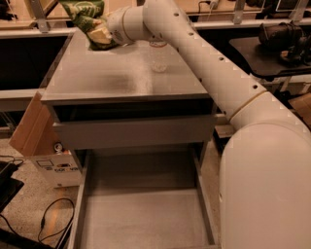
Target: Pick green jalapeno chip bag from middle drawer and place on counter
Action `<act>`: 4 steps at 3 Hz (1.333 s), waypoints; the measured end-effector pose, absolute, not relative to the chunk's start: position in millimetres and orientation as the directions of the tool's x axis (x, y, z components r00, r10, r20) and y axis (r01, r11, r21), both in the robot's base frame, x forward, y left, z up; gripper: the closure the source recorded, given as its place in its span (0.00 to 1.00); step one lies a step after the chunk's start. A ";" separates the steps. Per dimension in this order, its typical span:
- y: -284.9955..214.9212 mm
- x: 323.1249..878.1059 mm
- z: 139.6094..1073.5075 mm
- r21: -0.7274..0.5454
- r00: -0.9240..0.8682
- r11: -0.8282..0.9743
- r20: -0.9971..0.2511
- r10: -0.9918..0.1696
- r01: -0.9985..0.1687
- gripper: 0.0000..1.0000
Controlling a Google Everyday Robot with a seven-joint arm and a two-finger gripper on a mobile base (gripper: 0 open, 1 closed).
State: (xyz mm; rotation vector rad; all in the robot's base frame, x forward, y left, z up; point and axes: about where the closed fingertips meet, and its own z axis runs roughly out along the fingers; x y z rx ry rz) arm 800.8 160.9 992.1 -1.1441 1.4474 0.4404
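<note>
My gripper (99, 36) is shut on the green jalapeno chip bag (83, 14) and holds it above the far left part of the counter (102, 78). The bag is crinkled and its top is cut off by the frame's upper edge. My white arm reaches in from the lower right across the counter. The middle drawer (141, 209) stands pulled out below, its flat grey bottom bare.
A clear plastic bottle (158, 53) stands on the counter near its far right side, close under my arm. A cardboard box (31, 126) leans at the cabinet's left. A black side table (272, 48) with dark objects is at the right. Cables lie on the floor at lower left.
</note>
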 end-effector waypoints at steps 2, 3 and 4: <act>158.3 811.8 1017.0 -0.342 0.179 0.469 -0.917 -0.357 -0.814 0.53; 160.9 811.5 1015.7 -0.341 0.179 0.466 -0.917 -0.357 -0.817 0.30; 163.6 811.2 1014.0 -0.339 0.178 0.463 -0.917 -0.357 -0.819 0.05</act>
